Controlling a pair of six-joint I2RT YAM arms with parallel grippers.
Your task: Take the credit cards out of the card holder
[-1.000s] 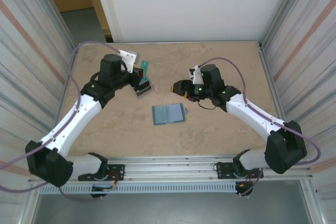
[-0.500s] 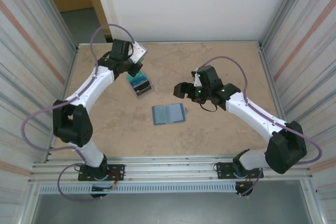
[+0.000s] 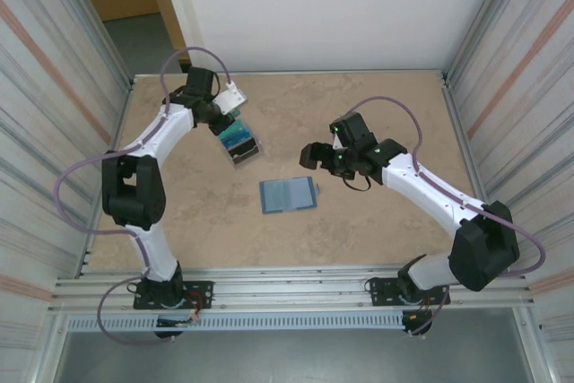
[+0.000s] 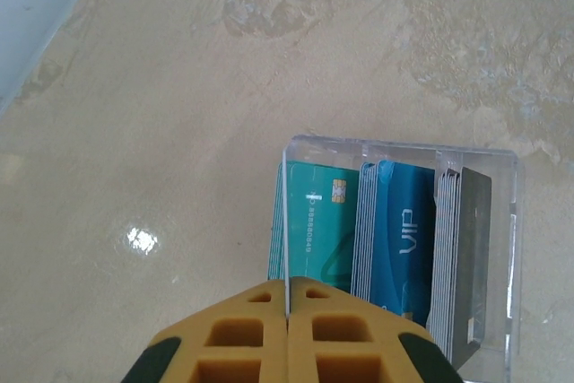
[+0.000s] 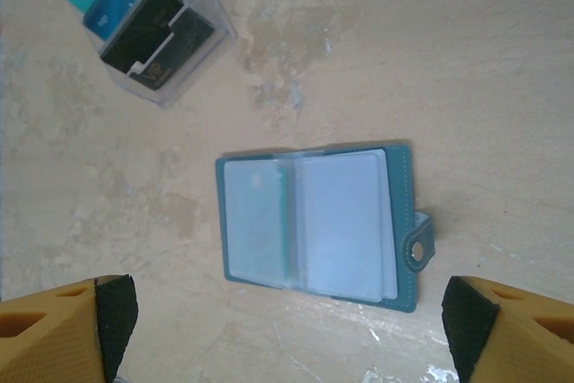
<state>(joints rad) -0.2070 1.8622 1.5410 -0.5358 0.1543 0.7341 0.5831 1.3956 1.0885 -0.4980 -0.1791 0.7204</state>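
The card holder (image 5: 314, 221) lies open and flat on the table, its clear sleeves up and its snap tab to the right; in the top view the card holder (image 3: 289, 195) is at the middle. My right gripper (image 5: 287, 343) hovers above it, open wide and empty, and sits just right of centre (image 3: 308, 155). At the far left my left gripper (image 4: 287, 298) is shut on a credit card (image 4: 287, 221) seen edge-on. It holds this card over a clear box (image 4: 404, 152) of teal, blue and dark credit cards (image 4: 395, 230).
The clear box (image 3: 240, 143) stands far left of the wallet. Metal side walls flank the table and a white wall closes the back. Bare tan tabletop lies between the box and the wallet.
My right gripper has opened wider and come down a little over the wallet. The left arm has swung its elbow up and back, and its gripper has lowered the card over the clear box.
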